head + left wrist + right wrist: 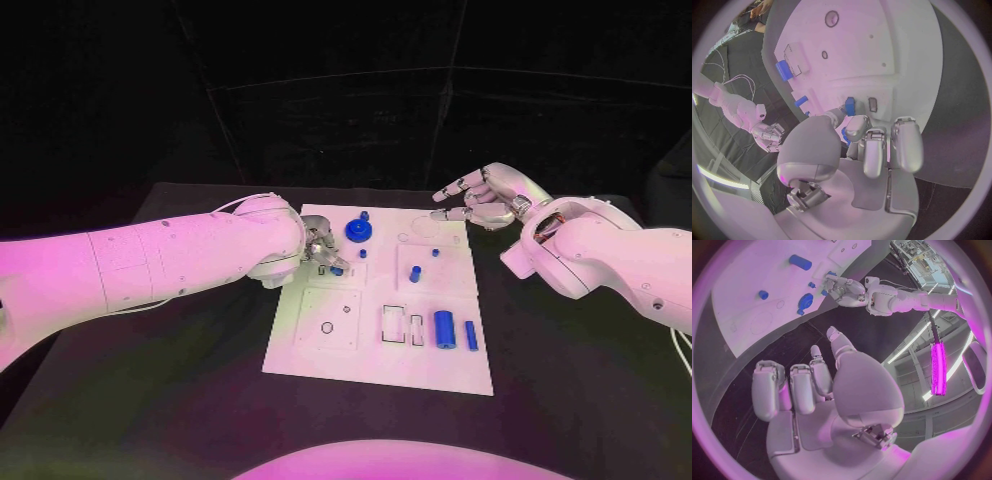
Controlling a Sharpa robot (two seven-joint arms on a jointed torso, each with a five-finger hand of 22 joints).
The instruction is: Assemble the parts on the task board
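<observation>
The white task board (378, 345) lies in the middle of the black table. My left hand (320, 250) hovers over the board's far left part and pinches a small blue peg (849, 106) between thumb and finger, close to a small rectangular slot (872, 104). My right hand (483, 200) hangs above the board's far right corner with its fingers apart and nothing in it; its palm (817, 385) is bare. On the board sit a round blue part (359, 234), a blue cylinder (446, 324) and a blue bar (470, 335).
Small blue pegs (415, 273) stand near the board's middle, and another (366, 215) stands at its far edge. Outlined recesses (394, 325) and a round hole (327, 327) mark the near half. Black table (577, 380) surrounds the board.
</observation>
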